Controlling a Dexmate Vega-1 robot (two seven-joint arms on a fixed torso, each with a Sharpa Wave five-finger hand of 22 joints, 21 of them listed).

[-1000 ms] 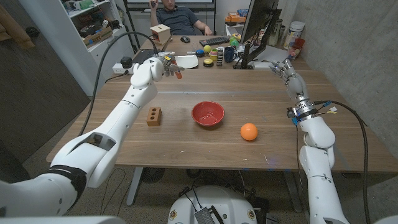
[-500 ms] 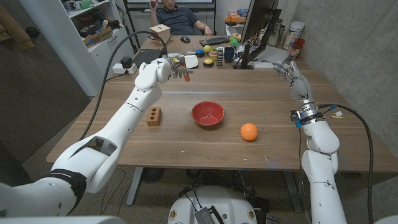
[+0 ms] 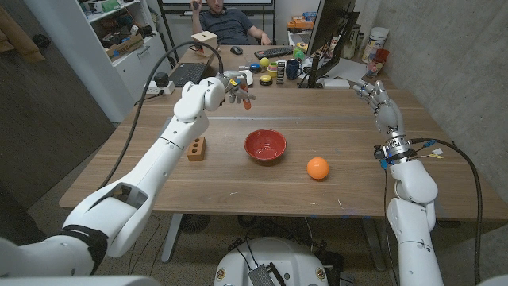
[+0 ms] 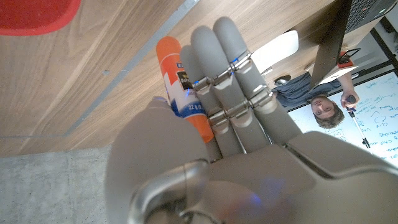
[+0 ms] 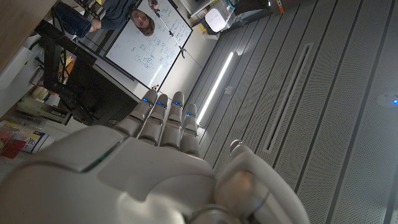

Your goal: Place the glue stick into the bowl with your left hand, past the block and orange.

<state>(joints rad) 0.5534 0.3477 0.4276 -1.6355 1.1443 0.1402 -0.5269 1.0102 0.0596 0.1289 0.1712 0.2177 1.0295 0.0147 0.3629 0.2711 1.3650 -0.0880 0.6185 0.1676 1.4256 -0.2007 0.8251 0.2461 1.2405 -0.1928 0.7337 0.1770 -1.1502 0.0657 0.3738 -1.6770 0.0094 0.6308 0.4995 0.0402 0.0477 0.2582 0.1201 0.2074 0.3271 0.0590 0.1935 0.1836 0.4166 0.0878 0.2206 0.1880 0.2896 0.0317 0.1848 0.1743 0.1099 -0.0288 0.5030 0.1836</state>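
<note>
1. Arms are glossy white rounded shells with dark grey bands at the joints.
2. Left hand (image 4: 236,124) has grey segmented fingers with tiny blue lights and little screws.
3. Right hand (image 3: 381,99) is the same grey; just below it, a metal wrist ring with blue clips and loose wires.
4. Black cable loops behind the left arm.

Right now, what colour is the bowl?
Red. The bowl shows best in the head view.
</note>
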